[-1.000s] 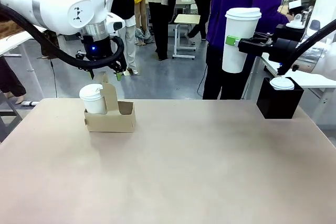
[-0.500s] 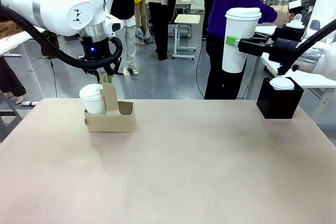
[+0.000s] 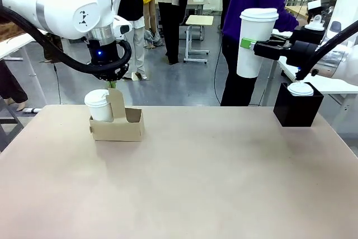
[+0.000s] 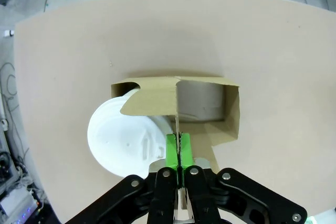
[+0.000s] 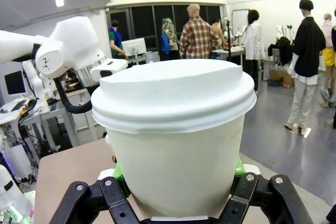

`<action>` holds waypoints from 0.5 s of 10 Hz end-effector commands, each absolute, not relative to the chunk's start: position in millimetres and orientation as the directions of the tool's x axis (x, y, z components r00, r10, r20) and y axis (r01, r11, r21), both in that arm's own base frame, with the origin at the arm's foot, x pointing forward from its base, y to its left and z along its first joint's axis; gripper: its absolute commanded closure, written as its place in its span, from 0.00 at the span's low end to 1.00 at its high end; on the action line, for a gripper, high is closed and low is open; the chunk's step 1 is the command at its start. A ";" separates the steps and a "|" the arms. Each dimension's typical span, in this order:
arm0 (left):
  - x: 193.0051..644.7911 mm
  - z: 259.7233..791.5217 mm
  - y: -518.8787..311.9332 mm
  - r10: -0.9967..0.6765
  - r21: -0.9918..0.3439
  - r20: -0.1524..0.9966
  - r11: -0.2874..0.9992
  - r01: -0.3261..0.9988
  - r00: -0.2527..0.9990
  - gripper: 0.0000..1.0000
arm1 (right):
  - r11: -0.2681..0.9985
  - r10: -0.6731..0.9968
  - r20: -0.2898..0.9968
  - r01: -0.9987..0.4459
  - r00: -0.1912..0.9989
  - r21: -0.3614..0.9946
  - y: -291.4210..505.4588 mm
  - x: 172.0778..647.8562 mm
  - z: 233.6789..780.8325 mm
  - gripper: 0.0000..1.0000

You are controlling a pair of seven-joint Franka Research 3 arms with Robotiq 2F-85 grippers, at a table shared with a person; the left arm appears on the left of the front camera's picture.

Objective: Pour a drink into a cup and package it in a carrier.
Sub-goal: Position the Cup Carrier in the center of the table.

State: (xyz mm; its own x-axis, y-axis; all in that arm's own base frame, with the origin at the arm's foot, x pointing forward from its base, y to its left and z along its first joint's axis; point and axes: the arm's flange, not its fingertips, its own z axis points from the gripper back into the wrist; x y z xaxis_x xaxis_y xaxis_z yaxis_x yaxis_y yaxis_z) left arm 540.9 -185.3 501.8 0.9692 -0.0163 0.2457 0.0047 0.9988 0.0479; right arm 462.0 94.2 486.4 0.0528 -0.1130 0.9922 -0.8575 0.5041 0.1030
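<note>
Left wrist view gives what front view can't: left pincer [image 4: 178, 142], green pads pressed together on thin cardboard edge of carrier [image 4: 231, 114] handle. Brown carrier sits on counter [image 3: 224, 183], far left side. Small cup [image 3: 98, 104], dome-lidded, sits in one boxy slot. Right pincer [image 3: 250, 44] clamps tall cup [image 3: 255, 54] mid-air at right. Smooth white paper wall, plastic lid.
</note>
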 end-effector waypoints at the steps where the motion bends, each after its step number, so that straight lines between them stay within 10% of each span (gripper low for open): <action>1: 541.4 504.3 -184.3 -0.010 0.047 0.260 0.999 -0.002 0.966 1.00 | 0.499 -0.129 0.991 -0.860 0.042 0.102 96.5 465.9 493.5 0.20; 5: 529.9 518.7 -185.2 0.055 0.036 0.288 0.997 -0.069 0.956 0.98 | 0.499 -0.129 0.991 -0.860 0.042 0.102 96.5 465.9 493.5 0.20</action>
